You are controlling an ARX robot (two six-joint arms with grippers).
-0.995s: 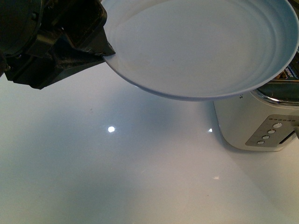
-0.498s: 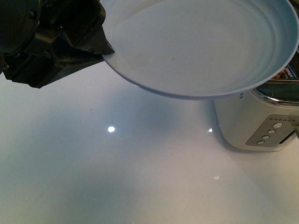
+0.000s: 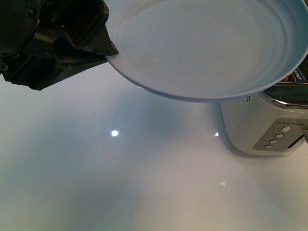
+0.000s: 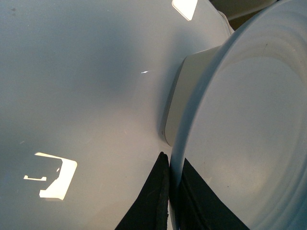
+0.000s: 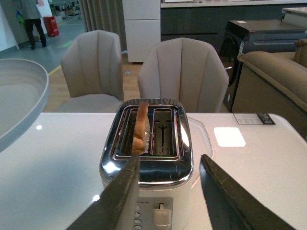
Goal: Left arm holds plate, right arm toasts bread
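pale blue-grey plate [image 3: 207,48] with faint concentric rings; black left gripper [image 3: 109,54]; tan-brown bread [image 5: 140,128], darker crust; cream toaster [image 5: 153,167], chrome top; white tabletop [image 3: 120,183].

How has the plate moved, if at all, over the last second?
Yes, only slightly: the plate has edged upward in the front view, its lower rim lifting a little from the toaster, which stays put.

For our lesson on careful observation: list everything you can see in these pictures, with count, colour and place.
plate: one, pale blue, held above the table
toaster: one, white with chrome top, on the table
bread: one slice, brown, upright in one toaster slot
table: one, glossy white
chairs: two, beige, behind the table
left pincer: one, black, shut on the plate's rim
right pincer: one, black, open, facing the toaster
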